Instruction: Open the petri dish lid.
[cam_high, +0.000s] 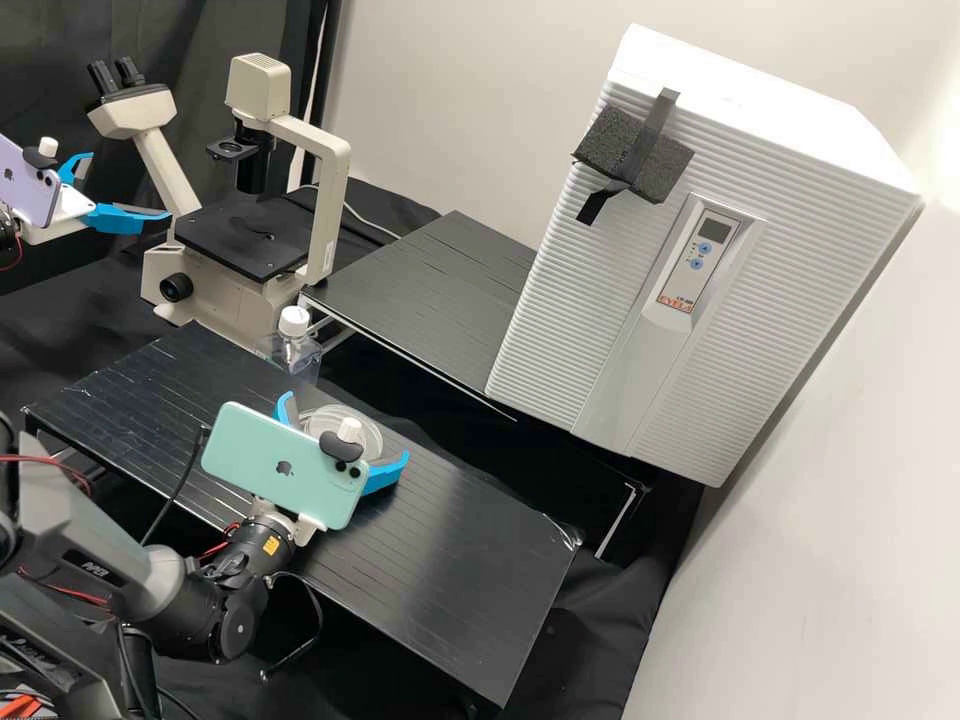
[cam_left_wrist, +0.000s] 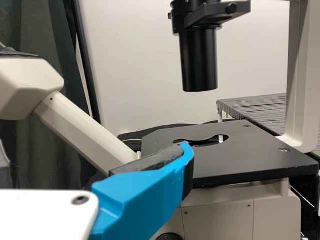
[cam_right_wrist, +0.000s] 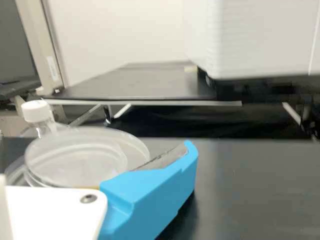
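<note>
Seeing left gripper (cam_high: 129, 186) spread wide at 10 o'clock in high view, likely idle. Seeing right gripper (cam_high: 347, 426) wide too, astride dish (cam_high: 368, 430) on bench (cam_high: 470, 520) at 8 o'clock; judging this as lining up on lid (cam_right_wrist: 80, 150). Next: centre, close lightly on lid, lift straight up without dragging dish.

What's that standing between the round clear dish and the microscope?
A clear, white-capped bottle stands between the petri dish and the microscope, as the high view shows.
</note>
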